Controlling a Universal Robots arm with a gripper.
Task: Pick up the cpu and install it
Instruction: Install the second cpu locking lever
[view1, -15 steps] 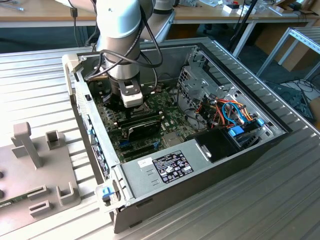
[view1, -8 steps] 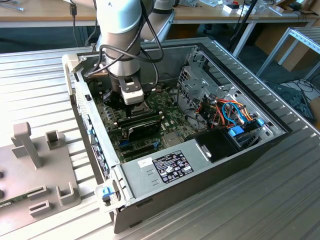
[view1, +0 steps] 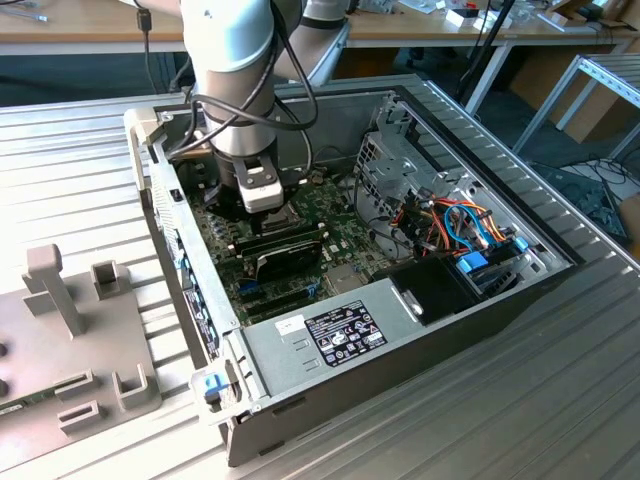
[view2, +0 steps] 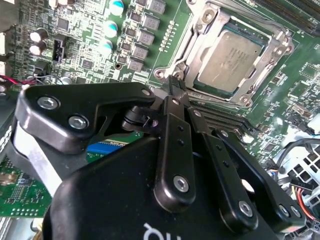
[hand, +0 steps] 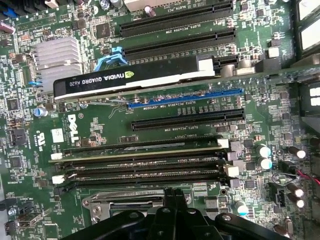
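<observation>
where ribbed table spreads, computer case sits.

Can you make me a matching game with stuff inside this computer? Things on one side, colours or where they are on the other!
Things:
1. cpu
2. gripper
3. motherboard
4. graphics card

Matches:
A. green, covered with tiny parts
B. black, fingers closed together, holding nothing
C. silver-grey, lying in the socket's metal frame
D. long and black, standing in a slot by a blue clip

Pairs: 1-C, 2-B, 3-A, 4-D
</observation>
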